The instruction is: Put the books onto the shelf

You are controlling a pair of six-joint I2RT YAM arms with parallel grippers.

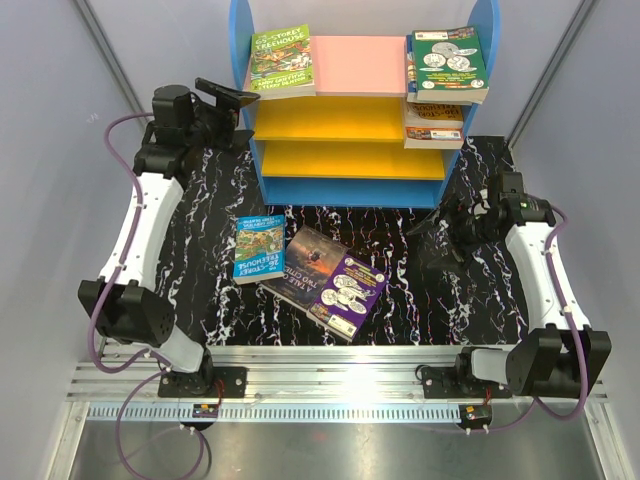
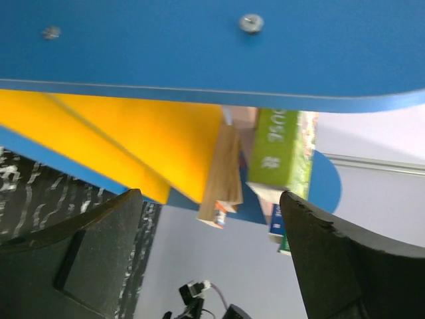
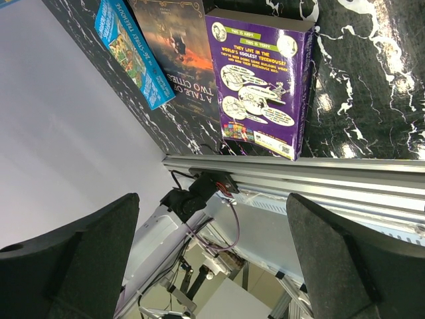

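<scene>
The shelf (image 1: 365,110) stands at the back of the mat, with blue sides, a pink top and two yellow boards. A green Treehouse book (image 1: 283,60) lies on the left of its top and a green coin book (image 1: 449,63) on the right. More books (image 1: 434,125) are stacked on the upper yellow board. A blue book (image 1: 259,248), a dark brown book (image 1: 305,262) and a purple book (image 1: 349,293) lie on the mat. My left gripper (image 1: 228,97) hangs open and empty beside the shelf's left panel (image 2: 199,46). My right gripper (image 1: 440,225) is open and empty near the shelf's right foot.
A black marbled mat (image 1: 450,300) covers the table. An aluminium rail (image 1: 330,385) with both arm bases runs along the near edge. Grey walls close in on the left and right. In the right wrist view the purple book (image 3: 262,80) lies close to that rail.
</scene>
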